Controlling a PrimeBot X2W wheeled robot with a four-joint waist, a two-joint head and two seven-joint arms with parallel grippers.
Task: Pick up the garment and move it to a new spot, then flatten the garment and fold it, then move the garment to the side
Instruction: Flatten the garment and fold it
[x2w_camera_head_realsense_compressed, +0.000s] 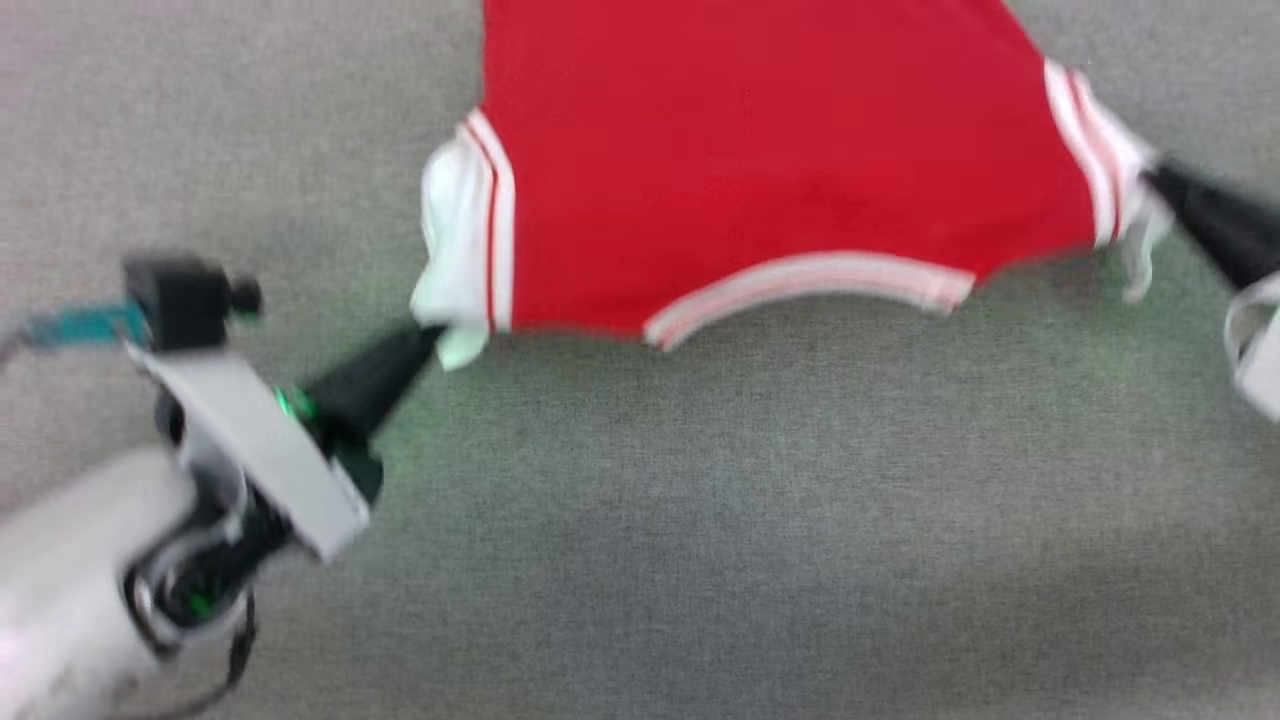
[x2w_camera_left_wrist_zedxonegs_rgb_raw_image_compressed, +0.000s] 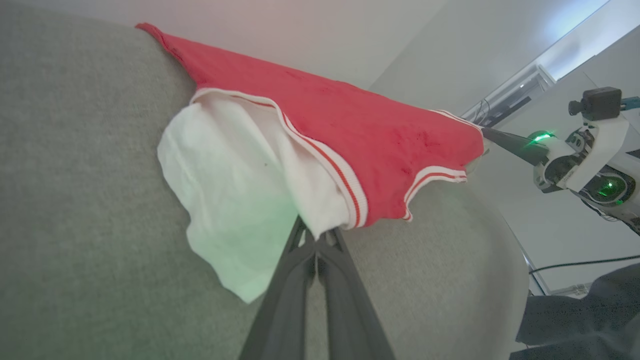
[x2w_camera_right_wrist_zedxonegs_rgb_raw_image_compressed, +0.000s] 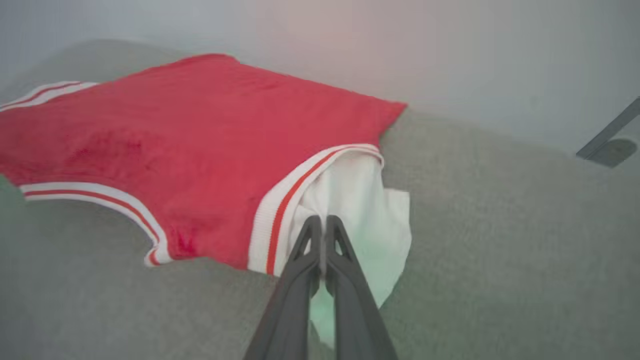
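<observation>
On grey cloth (x2w_camera_head_realsense_compressed: 700, 520), left tool (x2w_camera_head_realsense_compressed: 432, 338) and right tool (x2w_camera_head_realsense_compressed: 1152, 178) pinch the soft garment (x2w_camera_head_realsense_compressed: 780, 170).

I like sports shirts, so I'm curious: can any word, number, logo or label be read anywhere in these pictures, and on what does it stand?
None can be read. The red shirt lies with plain red cloth, white sleeves and striped trim facing the cameras, with no word or number on them. The grey surface under it bears no marks.
</observation>
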